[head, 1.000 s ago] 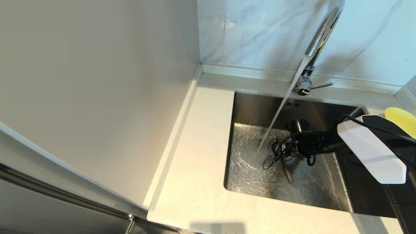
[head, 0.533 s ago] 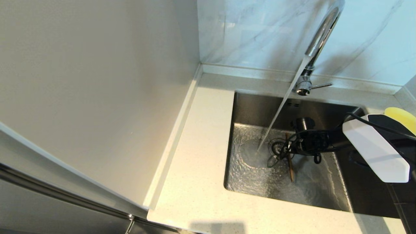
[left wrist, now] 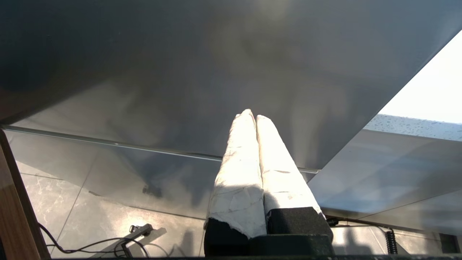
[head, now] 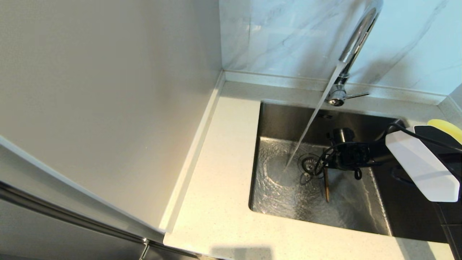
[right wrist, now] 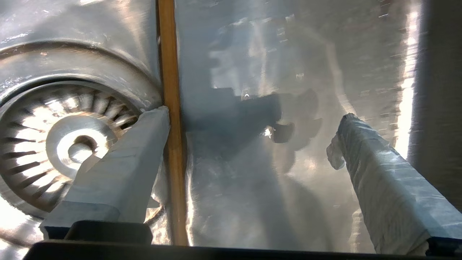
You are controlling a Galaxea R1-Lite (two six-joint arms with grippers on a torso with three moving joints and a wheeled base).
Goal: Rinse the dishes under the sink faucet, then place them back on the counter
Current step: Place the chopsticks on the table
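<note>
Water runs from the chrome sink faucet (head: 355, 36) onto the wet floor of the steel sink (head: 278, 119). Brown chopsticks (head: 326, 187) lie on that floor just right of the round drain strainer (head: 309, 163). My right gripper (head: 325, 166) hangs low in the basin over their far end. In the right wrist view the right gripper (right wrist: 252, 117) is open. One finger (right wrist: 144, 144) rests against the chopsticks (right wrist: 172, 72) beside the strainer (right wrist: 72, 144); the other stands well apart. The pale-yellow bowl (head: 445, 127) peeks from behind my right arm. The plate is out of view. My left gripper (left wrist: 252, 115) is shut and parked below the counter.
The speckled counter (head: 223, 180) runs along the sink's left and front. A tall plain panel (head: 108, 108) stands at the left and the marble wall (head: 281, 36) behind the faucet. The faucet's lever (head: 357, 95) points right.
My right gripper has moved right and toward the back of the sink. The chopsticks have slid right with it and turned straighter. The drain strainer now shows.
</note>
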